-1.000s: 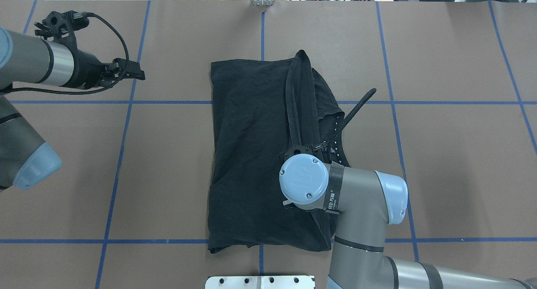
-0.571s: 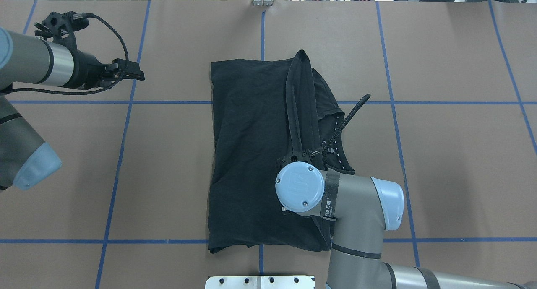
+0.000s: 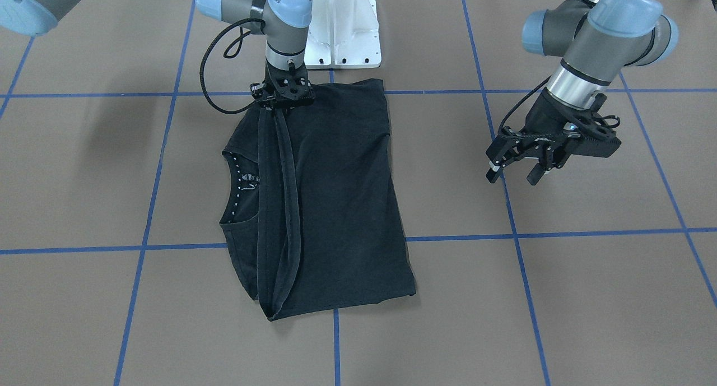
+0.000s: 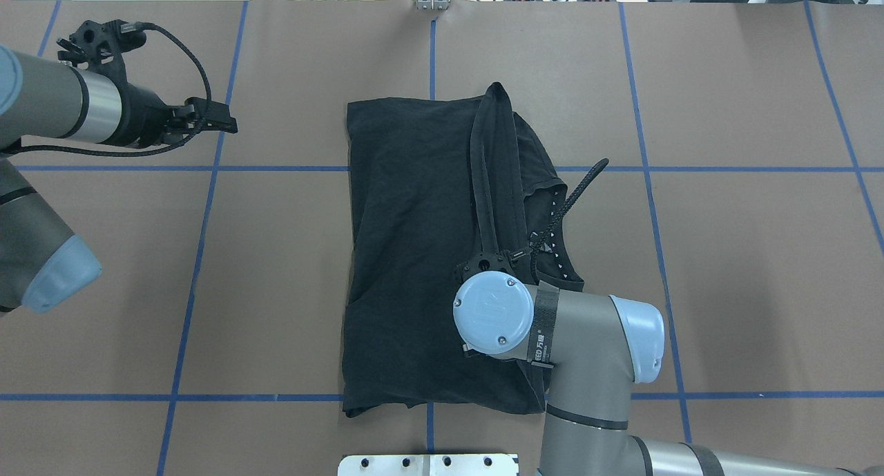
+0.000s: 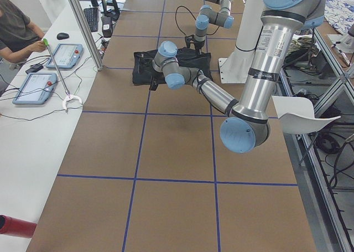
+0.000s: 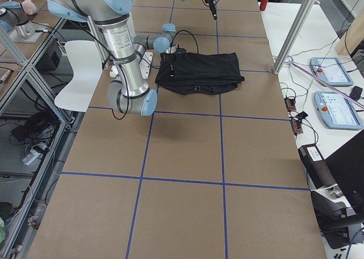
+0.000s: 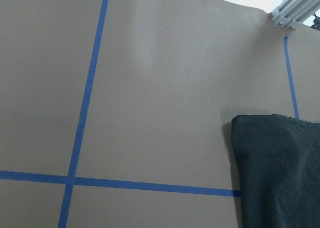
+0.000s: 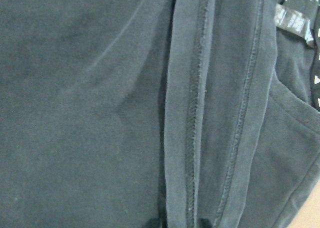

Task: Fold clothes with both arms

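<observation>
T-shirt (image 4: 414, 255) black, folded, hem ridge raised | right fingers (image 8: 154, 224) pinching hem | left fingers (image 3: 494, 172) apart

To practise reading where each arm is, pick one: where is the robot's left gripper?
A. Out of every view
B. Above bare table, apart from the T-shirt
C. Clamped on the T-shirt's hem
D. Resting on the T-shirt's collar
B: the left gripper hangs open over the bare table, off to the side of the T-shirt; only the right gripper is at the T-shirt.
</observation>
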You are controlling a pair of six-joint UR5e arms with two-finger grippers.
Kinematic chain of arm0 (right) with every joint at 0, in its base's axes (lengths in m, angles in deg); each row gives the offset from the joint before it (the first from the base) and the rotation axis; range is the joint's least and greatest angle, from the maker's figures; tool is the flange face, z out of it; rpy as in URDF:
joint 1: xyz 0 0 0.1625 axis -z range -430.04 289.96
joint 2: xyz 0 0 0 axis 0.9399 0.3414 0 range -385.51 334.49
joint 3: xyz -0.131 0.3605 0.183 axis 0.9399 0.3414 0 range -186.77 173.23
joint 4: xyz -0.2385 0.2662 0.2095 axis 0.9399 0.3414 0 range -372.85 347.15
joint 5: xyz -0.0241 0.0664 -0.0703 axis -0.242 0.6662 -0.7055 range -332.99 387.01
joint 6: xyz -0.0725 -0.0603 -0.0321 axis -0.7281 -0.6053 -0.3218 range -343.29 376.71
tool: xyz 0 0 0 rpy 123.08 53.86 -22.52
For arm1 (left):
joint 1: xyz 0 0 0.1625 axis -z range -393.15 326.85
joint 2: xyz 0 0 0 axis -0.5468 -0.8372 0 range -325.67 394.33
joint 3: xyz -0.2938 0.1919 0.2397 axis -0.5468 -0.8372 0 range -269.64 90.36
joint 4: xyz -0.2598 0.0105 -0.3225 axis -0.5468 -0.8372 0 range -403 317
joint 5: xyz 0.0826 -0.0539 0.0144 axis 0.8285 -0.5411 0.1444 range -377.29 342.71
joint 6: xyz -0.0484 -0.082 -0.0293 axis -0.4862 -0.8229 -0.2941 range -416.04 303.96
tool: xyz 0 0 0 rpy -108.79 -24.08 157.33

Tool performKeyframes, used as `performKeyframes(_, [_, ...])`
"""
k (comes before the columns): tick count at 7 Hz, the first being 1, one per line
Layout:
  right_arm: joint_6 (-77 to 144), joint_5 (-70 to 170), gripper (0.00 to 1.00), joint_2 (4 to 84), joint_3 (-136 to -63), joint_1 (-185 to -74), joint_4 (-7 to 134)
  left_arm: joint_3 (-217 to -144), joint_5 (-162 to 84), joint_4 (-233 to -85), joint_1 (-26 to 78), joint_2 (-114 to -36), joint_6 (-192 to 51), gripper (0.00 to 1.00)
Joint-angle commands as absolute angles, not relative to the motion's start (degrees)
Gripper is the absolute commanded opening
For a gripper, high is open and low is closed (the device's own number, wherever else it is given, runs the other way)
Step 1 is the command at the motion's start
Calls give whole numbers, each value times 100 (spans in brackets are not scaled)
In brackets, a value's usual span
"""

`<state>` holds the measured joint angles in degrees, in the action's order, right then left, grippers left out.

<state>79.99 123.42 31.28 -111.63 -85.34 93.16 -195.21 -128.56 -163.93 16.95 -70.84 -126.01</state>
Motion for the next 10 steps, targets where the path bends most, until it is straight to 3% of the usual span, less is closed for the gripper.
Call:
performKeyframes(1, [7999, 12316, 0, 3127, -11162, -8515, 9358, -19511, -12856, -16393, 1695, -7087, -12601, 100])
performKeyframes(4, [7763, 12403, 0, 3118, -11337, -8699, 9524, -19502, -12856, -16393, 1695, -7096, -12601, 100])
performKeyframes(5, [7762, 12421, 0, 3161, -11747, -8735, 10065, -19528, -12856, -16393, 1695, -7096, -12609, 100])
performKeyframes(7, [9628, 12369, 0, 3582, -11822, -8125, 10334, -19546, -12856, -16393, 1686, -7105, -12758, 100])
performKeyframes(10, [9627, 12465, 0, 3540, -12005, -8444, 10325, -19554, -12847, -16393, 1686, -7105, -12759, 100])
